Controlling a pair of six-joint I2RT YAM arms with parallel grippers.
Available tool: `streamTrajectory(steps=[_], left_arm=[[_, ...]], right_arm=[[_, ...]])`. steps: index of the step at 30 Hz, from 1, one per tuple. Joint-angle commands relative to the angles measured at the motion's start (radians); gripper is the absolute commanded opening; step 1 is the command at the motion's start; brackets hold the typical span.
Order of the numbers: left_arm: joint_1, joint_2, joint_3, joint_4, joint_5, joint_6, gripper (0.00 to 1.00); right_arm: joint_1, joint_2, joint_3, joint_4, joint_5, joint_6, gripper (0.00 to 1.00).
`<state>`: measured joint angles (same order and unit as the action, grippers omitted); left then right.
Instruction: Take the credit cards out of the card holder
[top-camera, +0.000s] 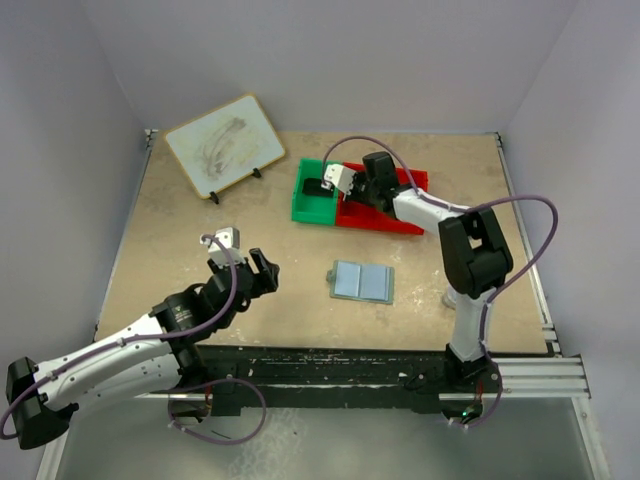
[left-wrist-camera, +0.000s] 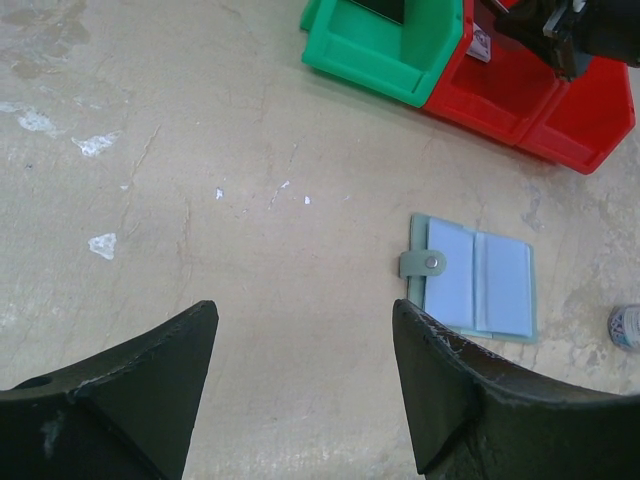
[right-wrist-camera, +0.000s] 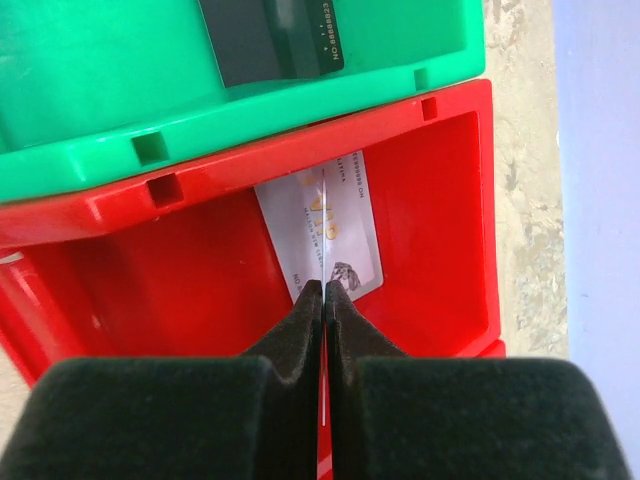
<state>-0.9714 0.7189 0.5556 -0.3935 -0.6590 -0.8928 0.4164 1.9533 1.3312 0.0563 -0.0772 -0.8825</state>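
— Fingers first: how do the left fingers (left-wrist-camera: 130, 400) stand?

— Spread wide with nothing between them, hovering over the bare worktop (top-camera: 180, 220) on the near left.

— And the right fingers (right-wrist-camera: 290, 340)?

— Pressed together above the red bin (right-wrist-camera: 440, 230). A thin pale edge runs straight out from between their tips. It looks like a credit card (right-wrist-camera: 325, 215) seen edge-on, pinched between them.

— Anything below it?

— A white card (right-wrist-camera: 355, 250) lies flat on the floor of the red bin, printed side up. The green bin (right-wrist-camera: 100, 90) sits against the red one, on its left in the overhead view. It holds a dark card (right-wrist-camera: 270, 40) with pale digits along one edge.

— Where is the card holder?

— The card holder (top-camera: 362, 282) lies opened flat on the worktop, pale blue inside facing up, with two panels side by side. It is on the near side of the bins and apart from them, between the two arms and closer to the right arm's base. In the left wrist view its grey-green snap tab (left-wrist-camera: 423, 263) sticks out from the left edge. Neither pair of fingers touches it.

— Anything else on the worktop?

— A pale board (top-camera: 222, 143) with a faint sketch leans on a stand at the far left.
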Motion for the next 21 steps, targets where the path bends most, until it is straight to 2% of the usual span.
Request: streamTrajectory(steps=[1,15,21], left_arm=[[-0.001,-0.023,0.051,-0.022,-0.02,0.032,0.69],[-0.001,-0.036,0.06,-0.043,-0.031,0.036,0.69],[-0.001,-0.058,0.052,-0.052,-0.038,0.027,0.69]], right_arm=[[-0.003,0.018,0.085,-0.011,0.052,-0.058,0.0],[0.001,0.14,0.152,-0.011,0.074,-0.108,0.03],[0.002,0.144,0.13,-0.017,0.105,-0.103,0.13]])
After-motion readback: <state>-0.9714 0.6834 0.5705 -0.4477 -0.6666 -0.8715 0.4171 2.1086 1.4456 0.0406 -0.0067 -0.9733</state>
